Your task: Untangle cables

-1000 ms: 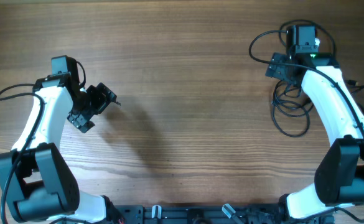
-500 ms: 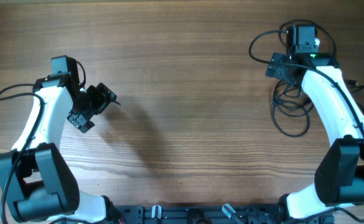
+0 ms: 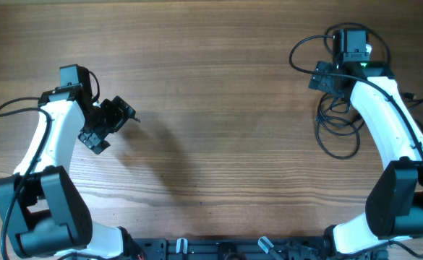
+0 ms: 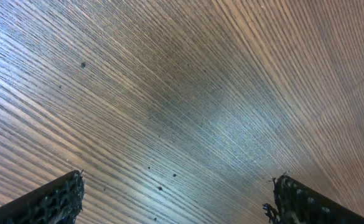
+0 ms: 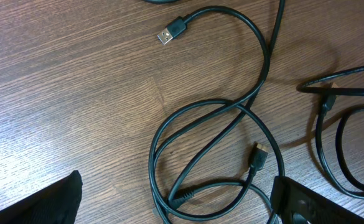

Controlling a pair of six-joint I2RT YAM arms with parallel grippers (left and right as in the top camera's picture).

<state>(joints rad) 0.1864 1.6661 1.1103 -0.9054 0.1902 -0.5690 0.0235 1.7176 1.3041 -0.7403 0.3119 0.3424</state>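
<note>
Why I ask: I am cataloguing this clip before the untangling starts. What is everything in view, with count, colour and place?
cables: several, exact count unclear, thin black, in overlapping loops on the table's right side, under the right arm
USB plug: one, black with silver tip, on a cable end, lying free on the wood
small plugs: at least two, black, among the loops
table: one, brown wood grain, under everything
left arm: one, white and black, left side
right arm: one, white and black, right side
left gripper: one, black, open above bare wood
right gripper: one, black, open above the cables
</note>
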